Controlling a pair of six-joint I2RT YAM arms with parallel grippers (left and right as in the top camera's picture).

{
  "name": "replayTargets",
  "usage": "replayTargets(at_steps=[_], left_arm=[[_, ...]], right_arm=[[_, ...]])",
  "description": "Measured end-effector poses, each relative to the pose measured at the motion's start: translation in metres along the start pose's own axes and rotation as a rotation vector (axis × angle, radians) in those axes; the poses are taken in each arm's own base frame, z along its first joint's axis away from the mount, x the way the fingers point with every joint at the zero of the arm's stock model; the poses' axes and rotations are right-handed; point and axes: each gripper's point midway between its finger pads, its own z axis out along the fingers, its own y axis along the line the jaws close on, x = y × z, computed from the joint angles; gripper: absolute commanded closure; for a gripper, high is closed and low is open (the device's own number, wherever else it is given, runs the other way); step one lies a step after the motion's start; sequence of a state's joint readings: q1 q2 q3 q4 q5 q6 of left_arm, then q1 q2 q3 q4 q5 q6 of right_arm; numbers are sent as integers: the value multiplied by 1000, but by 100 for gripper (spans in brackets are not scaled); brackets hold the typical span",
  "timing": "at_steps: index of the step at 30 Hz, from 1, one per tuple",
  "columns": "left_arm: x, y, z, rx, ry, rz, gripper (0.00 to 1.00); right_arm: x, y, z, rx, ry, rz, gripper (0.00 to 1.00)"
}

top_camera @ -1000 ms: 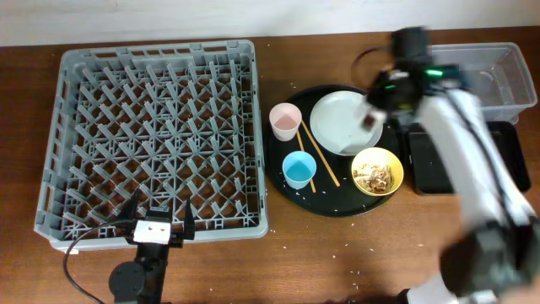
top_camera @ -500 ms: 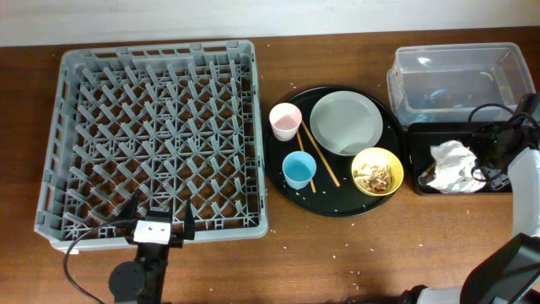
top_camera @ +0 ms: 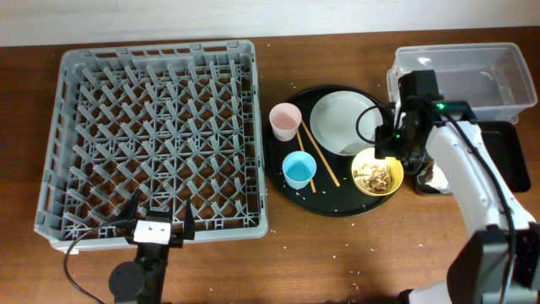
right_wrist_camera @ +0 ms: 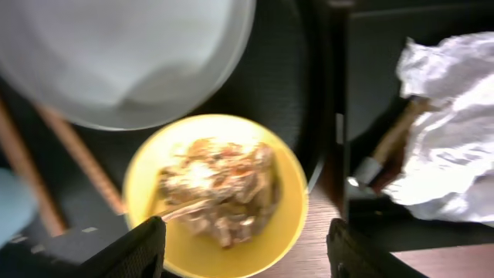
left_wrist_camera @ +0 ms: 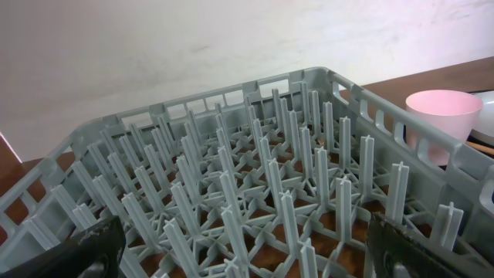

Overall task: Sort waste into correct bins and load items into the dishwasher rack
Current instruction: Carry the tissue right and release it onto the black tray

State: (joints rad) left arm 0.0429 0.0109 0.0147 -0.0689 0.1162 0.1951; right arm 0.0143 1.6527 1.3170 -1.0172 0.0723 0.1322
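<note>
My right gripper (top_camera: 390, 145) (right_wrist_camera: 245, 251) hangs open and empty over the yellow bowl (top_camera: 377, 171) of beige food scraps (right_wrist_camera: 220, 193). The crumpled white napkin (right_wrist_camera: 448, 154) with its brown-gold wrapper piece (right_wrist_camera: 394, 139) lies in the black tray bin (top_camera: 506, 152), mostly hidden under my arm in the overhead view. The clear tub (top_camera: 472, 67) stands behind it. White plate (top_camera: 342, 122), pink cup (top_camera: 286, 121), blue cup (top_camera: 299, 169) and chopsticks (top_camera: 319, 156) rest on the round tray. My left gripper (top_camera: 159, 215) (left_wrist_camera: 247, 251) is open at the near edge of the grey rack (top_camera: 152, 139).
The round black serving tray (top_camera: 337, 203) sits between the rack and the bins. Small crumbs dot the brown table in front of it. The rack holds only its upright pegs.
The napkin has landed in the black tray. My right gripper swung out to the tray, opened, then came back left over the yellow bowl. The left arm stayed still.
</note>
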Motion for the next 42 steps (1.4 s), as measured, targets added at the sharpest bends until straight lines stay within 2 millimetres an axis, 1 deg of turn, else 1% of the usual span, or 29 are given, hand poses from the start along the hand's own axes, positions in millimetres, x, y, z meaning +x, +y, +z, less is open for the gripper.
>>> replayTargets(at_steps=[3,5,6,8,11,12,13,15,18,24,26,27,28,29,30,32,33,38,41,42], left_arm=[[0,0,0,0,0,0,1],[0,0,0,0,0,0,1],[0,0,0,0,0,0,1],[0,0,0,0,0,0,1],[0,0,0,0,0,0,1],[0,0,0,0,0,0,1],[0,0,0,0,0,0,1],[0,0,0,0,0,0,1],[0,0,0,0,0,0,1],[0,0,0,0,0,0,1],[0,0,0,0,0,0,1],[0,0,0,0,0,0,1],[0,0,0,0,0,0,1],[0,0,0,0,0,0,1],[0,0,0,0,0,0,1],[0,0,0,0,0,0,1],[0,0,0,0,0,0,1],[0,0,0,0,0,0,1],[0,0,0,0,0,0,1],[0,0,0,0,0,0,1]], right_arm=[[4,-16,24,71,65,-2,33],[8,-18,44,88,118,-24,45],[10,-18,54,93,142,-32,50],[12,-18,66,99,167,-47,57],[12,-18,76,103,180,-55,60],[12,-18,78,103,182,-55,66],[10,-18,80,103,178,-58,75],[9,-18,82,106,170,-52,82],[17,-19,86,110,188,-60,96],[16,-16,84,89,180,-56,96],[17,-14,77,73,194,-45,96],[15,-11,68,56,190,-40,96],[8,-11,55,55,160,-33,96],[-6,-12,37,51,94,-18,96],[-15,-12,22,45,42,-11,96],[-21,-12,5,40,-8,-5,96],[-22,-12,3,40,-14,-5,96],[-20,-12,3,40,-7,-5,96],[-15,-13,3,42,13,-6,96],[-11,-13,7,44,23,-6,96]])
